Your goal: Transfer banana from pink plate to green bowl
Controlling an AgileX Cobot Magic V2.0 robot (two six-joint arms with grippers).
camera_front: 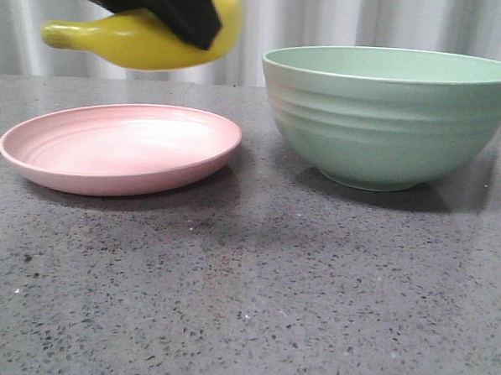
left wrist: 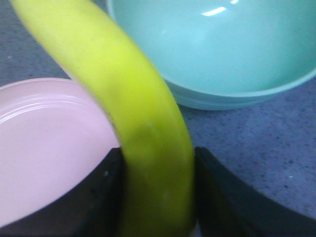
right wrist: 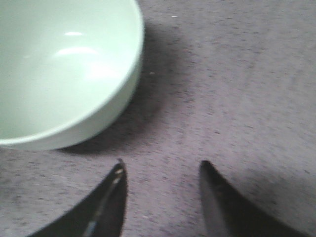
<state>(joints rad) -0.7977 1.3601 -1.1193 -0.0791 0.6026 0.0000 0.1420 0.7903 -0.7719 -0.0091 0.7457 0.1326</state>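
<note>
Yellow, glossy banana (camera_front: 140, 41) clamped mid-body in the left claw (left wrist: 157, 197); looks slippery, light; right claw (right wrist: 163, 197) apart.

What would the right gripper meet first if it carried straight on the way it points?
Probably the bare grey table. The open right gripper holds nothing, and the green bowl lies off to one side of its line.

Glossy yellow banana (camera_front: 140, 41) hangs lifted above the empty pink plate (camera_front: 118, 149), beside the empty green bowl (camera_front: 388, 119).
</note>
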